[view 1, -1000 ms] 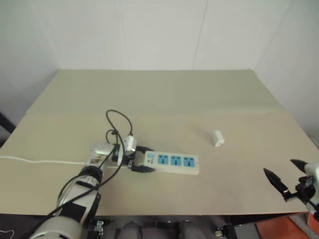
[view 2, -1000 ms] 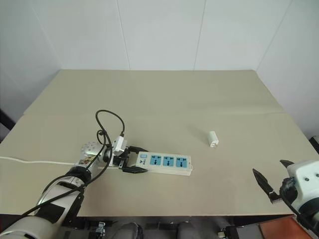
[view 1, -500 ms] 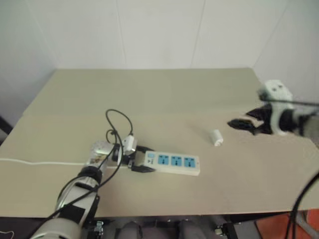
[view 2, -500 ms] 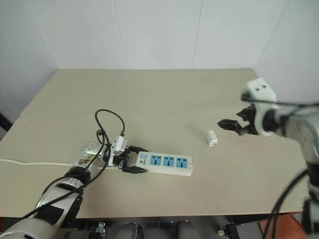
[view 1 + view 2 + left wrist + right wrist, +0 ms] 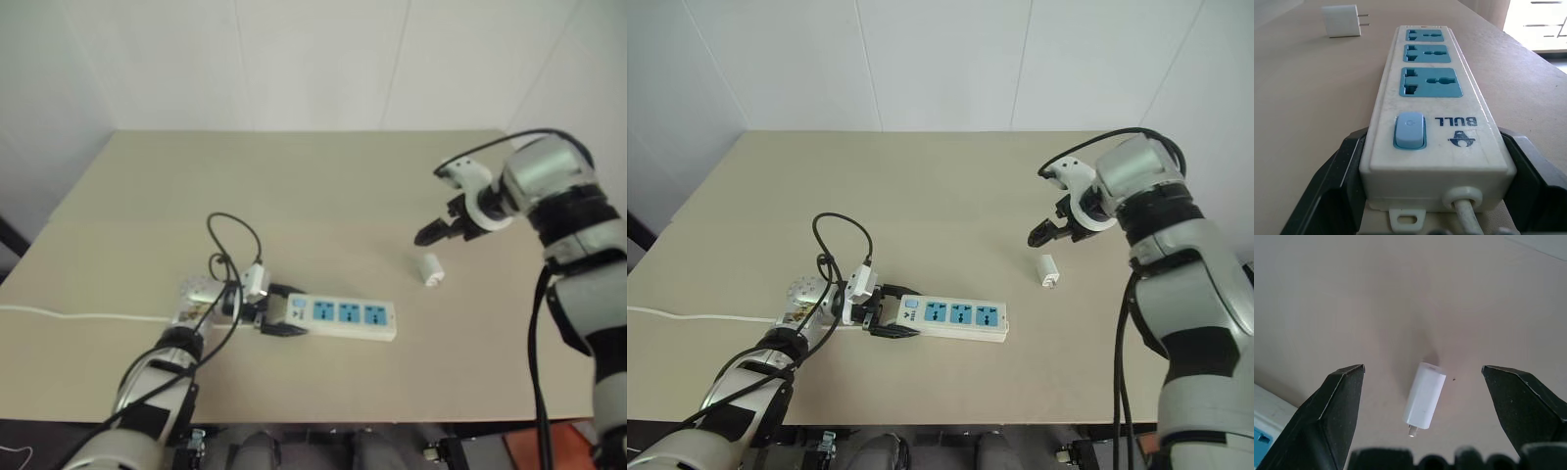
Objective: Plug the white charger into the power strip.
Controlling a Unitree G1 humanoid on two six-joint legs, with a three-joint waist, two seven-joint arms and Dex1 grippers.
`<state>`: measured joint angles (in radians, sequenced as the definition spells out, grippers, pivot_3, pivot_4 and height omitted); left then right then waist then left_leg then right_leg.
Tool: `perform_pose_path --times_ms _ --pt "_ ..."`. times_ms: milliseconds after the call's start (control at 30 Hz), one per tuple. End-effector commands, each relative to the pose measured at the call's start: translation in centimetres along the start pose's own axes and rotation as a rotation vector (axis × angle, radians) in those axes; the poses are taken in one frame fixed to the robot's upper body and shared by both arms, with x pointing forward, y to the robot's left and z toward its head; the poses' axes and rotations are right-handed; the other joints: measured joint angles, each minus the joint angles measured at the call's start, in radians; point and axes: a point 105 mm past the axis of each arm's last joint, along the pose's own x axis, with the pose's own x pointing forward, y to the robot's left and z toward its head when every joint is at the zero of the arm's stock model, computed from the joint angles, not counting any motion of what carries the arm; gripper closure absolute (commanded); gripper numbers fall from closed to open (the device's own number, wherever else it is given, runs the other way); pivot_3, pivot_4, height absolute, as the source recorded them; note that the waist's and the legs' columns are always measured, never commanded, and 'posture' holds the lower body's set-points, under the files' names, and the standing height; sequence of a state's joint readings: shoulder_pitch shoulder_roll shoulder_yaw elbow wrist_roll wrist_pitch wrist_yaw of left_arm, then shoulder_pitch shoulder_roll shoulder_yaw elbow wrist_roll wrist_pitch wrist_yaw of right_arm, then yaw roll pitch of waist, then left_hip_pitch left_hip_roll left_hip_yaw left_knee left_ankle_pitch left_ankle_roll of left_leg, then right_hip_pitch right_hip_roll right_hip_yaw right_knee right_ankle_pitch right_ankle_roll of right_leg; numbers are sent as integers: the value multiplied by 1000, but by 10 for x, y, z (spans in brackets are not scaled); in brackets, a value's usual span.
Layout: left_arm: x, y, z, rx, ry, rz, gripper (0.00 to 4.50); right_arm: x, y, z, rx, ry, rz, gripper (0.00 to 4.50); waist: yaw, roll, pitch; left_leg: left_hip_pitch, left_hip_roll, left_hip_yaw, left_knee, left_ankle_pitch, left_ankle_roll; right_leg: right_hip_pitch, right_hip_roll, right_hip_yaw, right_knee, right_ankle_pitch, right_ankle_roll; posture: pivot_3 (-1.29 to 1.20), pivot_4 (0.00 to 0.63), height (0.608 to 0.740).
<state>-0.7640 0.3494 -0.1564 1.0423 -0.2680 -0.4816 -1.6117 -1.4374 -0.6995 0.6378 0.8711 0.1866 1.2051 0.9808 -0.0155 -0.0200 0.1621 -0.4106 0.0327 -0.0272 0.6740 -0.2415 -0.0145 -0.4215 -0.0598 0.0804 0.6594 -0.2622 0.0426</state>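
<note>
Prongs on the white charger (image 5: 1424,399) show between the gaping right pincer (image 5: 1422,396); left pincer (image 5: 1435,171) clamps the power strip (image 5: 1432,117).

left arm: reaches forward low from the near-left, wrist bent toward the right
left gripper (image 5: 884,320): clamped, fingers (image 5: 1334,186) pressed in from both sides
right arm: raised, elbow bent, wrist angled down-left
right gripper (image 5: 1042,233): fingers (image 5: 1334,406) spread wide, pointing downward

Glossy white plastic power strip (image 5: 1435,122)
</note>
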Motion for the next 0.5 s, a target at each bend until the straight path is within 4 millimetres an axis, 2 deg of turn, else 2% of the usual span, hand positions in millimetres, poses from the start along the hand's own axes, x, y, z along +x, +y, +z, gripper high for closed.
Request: perform_pose_path --times_ms 33,500 --pt "4 -7 -7 -18 7 -19 1211 -3 -6 9 -3 -25 -23 0 0 0 0 0 0 0 0 0 0 0 0 0 0 0 0 0 150 740" --pt "0 -10 -11 -26 11 -8 1211 16 -9 1 58 -12 -13 0 -12 3 -1 1 0 0 0 0 0 0 0 0 3 0 0 0 150 740"
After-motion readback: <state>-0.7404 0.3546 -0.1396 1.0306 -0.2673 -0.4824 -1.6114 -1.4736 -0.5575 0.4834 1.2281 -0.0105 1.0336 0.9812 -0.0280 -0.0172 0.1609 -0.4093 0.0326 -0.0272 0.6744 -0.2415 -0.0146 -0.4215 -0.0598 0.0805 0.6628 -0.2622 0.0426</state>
